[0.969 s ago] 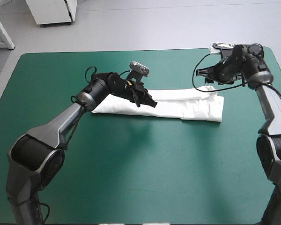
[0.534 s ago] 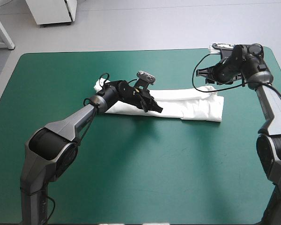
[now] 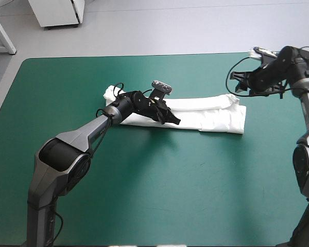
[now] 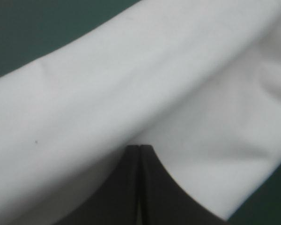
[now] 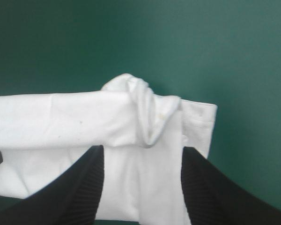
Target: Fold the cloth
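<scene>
Your right arm (image 3: 291,62) has drawn back off the T-shirt (image 3: 211,116) toward the bench's (image 3: 144,195) far right corner. The T-shirt lies as a long folded band across mid-bench. Your left arm (image 3: 87,131) stretches low along it, left jaws closed to a point, tip on the cloth. The right jaws gape empty, facing its bunched right end.

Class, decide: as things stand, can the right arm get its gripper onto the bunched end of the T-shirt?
Probably yes. The right gripper is open, and the bunched end of the T-shirt lies just ahead of its fingers with nothing between.
</scene>
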